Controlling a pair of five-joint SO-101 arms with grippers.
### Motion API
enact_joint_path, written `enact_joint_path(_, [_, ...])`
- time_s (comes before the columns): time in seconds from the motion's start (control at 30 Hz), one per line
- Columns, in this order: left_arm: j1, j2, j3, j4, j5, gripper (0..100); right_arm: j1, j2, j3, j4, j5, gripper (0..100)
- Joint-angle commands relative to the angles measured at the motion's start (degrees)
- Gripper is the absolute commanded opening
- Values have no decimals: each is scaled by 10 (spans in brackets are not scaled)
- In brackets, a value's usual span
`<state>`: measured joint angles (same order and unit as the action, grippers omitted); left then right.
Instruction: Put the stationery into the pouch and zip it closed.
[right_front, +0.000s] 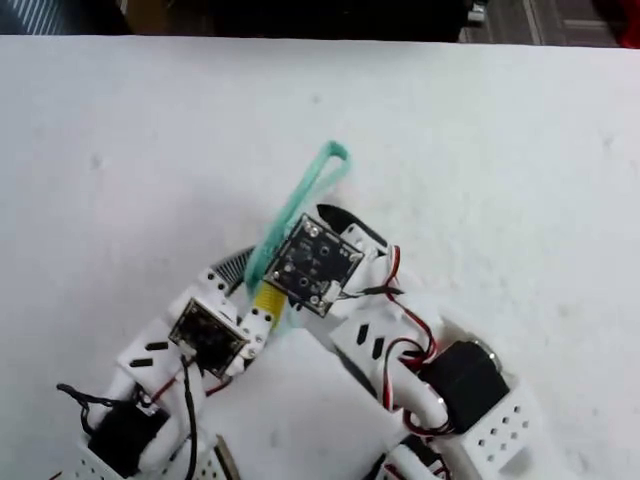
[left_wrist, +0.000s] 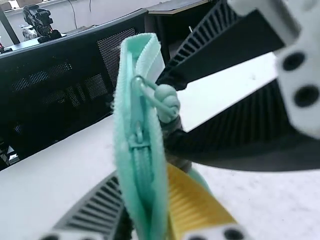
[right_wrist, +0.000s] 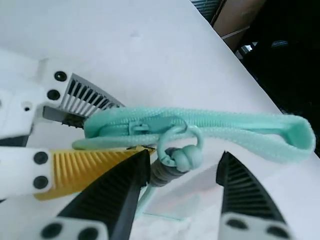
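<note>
The pouch (right_front: 300, 200) is seen just left of the centre of the high view. It is held on its edge as a thin mint strip slanting from lower left to upper right above the table (right_front: 480, 150), and its contents are hidden. One end is clenched by the left gripper (left_wrist: 145, 215), the fabric being pinched between the yellow finger (right_wrist: 85, 167) and a grey ribbed one. The right gripper (right_wrist: 184, 165) is spread wide, its black fingers set either side of the knotted pull (right_wrist: 181, 156) without touching it, so nothing is grasped there. The slider (right_wrist: 136, 127) sits close to the clamped end, and whether the zip beyond it is shut cannot be told. The step in hand is judged to be the zipping. For this to be done well, the jaws should be closed squarely on the knot and the pull drawn straight along the zip. The left clamp should be kept firm, so that the pouch is tensioned rather than dragged or folded.
</note>
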<state>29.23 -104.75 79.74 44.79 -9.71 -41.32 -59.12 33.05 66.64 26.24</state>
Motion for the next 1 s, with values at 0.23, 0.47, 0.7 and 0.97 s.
enact_joint_path(0.23, [-1, 0, -27, 2, -4, 23, -2, -3, 4, -44, -4, 15])
enact_joint_path(0.47, [-1, 0, -28, 3, -4, 23, -2, 53, 3, -65, -4, 80])
enact_joint_path(0.7, [-1, 0, -28, 3, -4, 23, 0, 44, -6, -64, -3, 19])
enact_joint_path(0.97, [-1, 0, -28, 3, -4, 56, 65, -29, -42, -61, 0, 17])
